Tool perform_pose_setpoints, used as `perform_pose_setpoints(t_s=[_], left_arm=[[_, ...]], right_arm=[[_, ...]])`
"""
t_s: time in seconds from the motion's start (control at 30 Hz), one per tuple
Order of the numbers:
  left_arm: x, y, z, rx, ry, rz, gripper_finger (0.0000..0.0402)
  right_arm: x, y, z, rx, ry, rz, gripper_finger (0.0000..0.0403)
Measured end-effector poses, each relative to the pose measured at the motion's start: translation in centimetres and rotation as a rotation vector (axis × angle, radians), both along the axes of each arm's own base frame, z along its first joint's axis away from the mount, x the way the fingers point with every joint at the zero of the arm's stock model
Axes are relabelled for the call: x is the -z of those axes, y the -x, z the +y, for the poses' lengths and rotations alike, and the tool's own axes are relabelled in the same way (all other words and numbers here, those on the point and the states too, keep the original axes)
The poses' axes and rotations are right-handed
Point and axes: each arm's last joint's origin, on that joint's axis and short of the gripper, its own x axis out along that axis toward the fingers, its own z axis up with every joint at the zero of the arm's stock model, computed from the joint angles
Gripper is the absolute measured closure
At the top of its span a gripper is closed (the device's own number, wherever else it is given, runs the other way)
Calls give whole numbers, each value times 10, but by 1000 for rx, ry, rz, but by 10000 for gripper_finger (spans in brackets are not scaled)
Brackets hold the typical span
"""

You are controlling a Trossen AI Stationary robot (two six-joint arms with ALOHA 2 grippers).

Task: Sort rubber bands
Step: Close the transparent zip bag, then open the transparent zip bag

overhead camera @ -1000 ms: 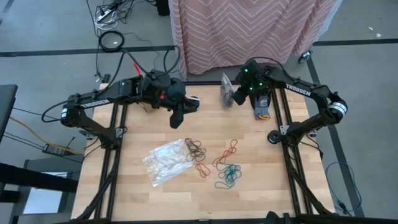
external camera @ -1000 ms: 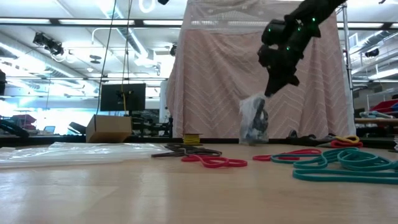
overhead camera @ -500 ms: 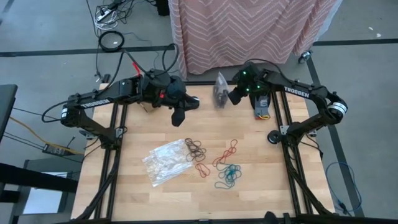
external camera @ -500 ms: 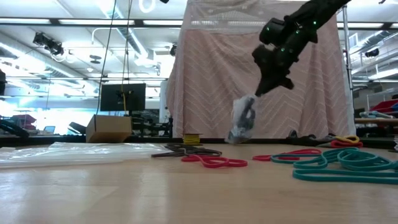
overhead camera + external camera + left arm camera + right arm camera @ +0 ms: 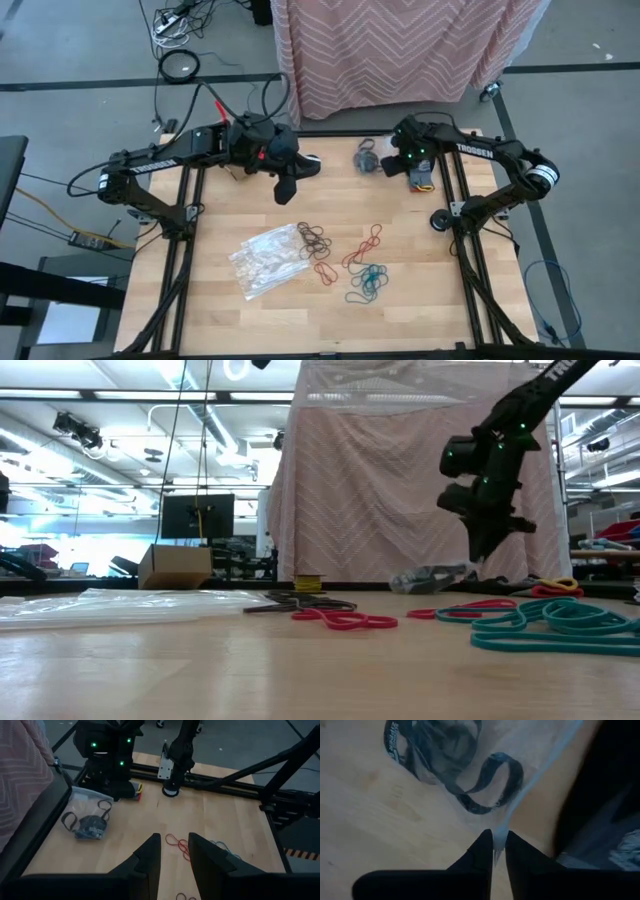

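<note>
The table (image 5: 420,300) is pale, matt wood with visible plank grain, framed by black metal rails (image 5: 178,250). The rubber bands (image 5: 366,280) are thin matt elastic. The clear bag (image 5: 85,812) is glossy, crinkled plastic film; a second bag (image 5: 265,258) matches. The curtain (image 5: 360,490) at 12 o'clock is woven chevron cloth.

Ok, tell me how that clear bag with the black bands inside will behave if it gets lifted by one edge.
The clear bag looks thin and crinkly, so it would probably hang limp and fold rather than hold its shape. The black bands lie loose inside, so they would likely slide to the lowest corner. In the right wrist view the right gripper has only a thin edge between its fingertips; such film may slip.
</note>
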Motion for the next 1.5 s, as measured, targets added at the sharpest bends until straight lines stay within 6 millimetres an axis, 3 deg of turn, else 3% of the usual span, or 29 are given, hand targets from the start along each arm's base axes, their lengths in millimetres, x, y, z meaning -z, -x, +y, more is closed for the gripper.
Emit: perform_pose_setpoints(t_s=[0.13, 0.33, 0.53, 0.63, 0.83, 1.17, 1.27, 1.4, 1.5], left_arm=[[1, 0, 0, 0, 1, 8, 296], [1, 1, 0, -14, -7, 13, 296], [5, 3, 2, -61, -27, 69, 296], [11, 6, 2, -62, -39, 126, 296], [63, 2, 1, -50, 50, 213, 296], [151, 1, -8, -62, 491, -184, 296], [161, 7, -8, -72, 552, -253, 296], [157, 12, -8, -48, 575, -323, 296], [164, 18, -9, -36, 562, -227, 296]], right_arm=[[-1, -5, 0, -1, -7, -144, 324], [-27, -8, -1, -19, 94, -323, 263], [-48, 10, 6, 51, 159, -331, 218], [-64, 15, 15, -5, 140, -444, 210], [-98, 11, 64, -205, 125, -649, 218], [-131, -12, 151, -449, 223, -884, 242], [-130, -27, 167, -487, 241, -915, 248], [-115, -50, 183, -533, 210, -871, 255], [-95, -68, 194, -551, 146, -792, 258]])
